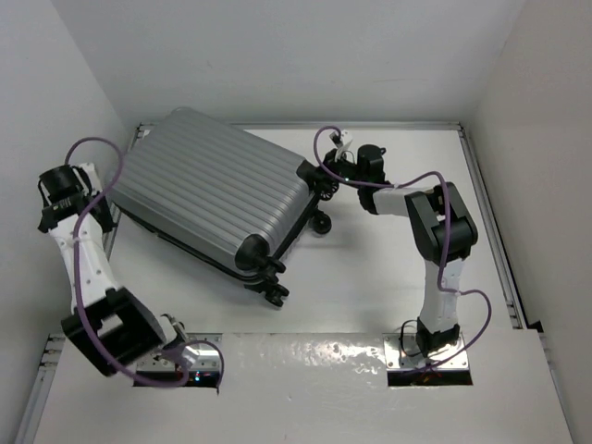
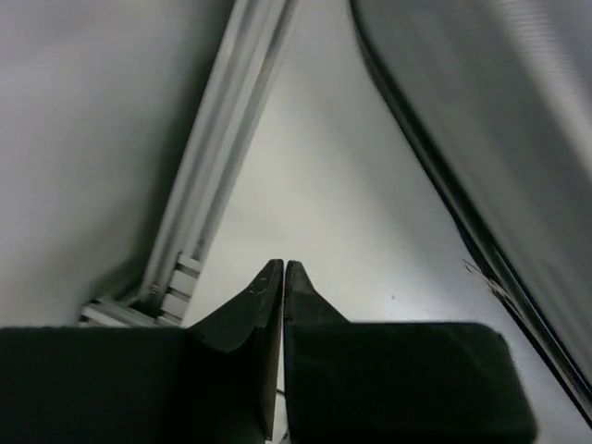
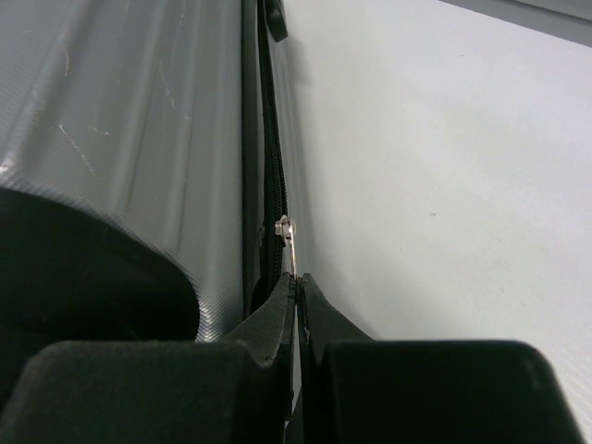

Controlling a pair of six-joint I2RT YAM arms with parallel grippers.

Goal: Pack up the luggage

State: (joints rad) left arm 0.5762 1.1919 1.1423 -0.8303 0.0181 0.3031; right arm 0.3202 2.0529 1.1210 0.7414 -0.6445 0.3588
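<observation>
**The right gripper (image 3: 296, 277) pinches the zipper pull (image 3: 289, 233) of the shut suitcase (image 1: 213, 190).**

The suitcase lies flat and a little turned on the table (image 1: 379, 277), towards the back left, with its wheels (image 1: 320, 220) on the side of the right arm. The right fingers are pressed together on the small metal pull, at the seam (image 3: 270, 157) between the two shells. I judge this hold is for drawing the zipper along the edge, to close the case fully. The left gripper (image 2: 283, 270) is closed with nothing between its fingers. It is raised above the table, beside the left edge of the suitcase and near the metal rail (image 2: 217, 148). It is perhaps placed there to steady the case, but it does not touch it in these views.
</observation>
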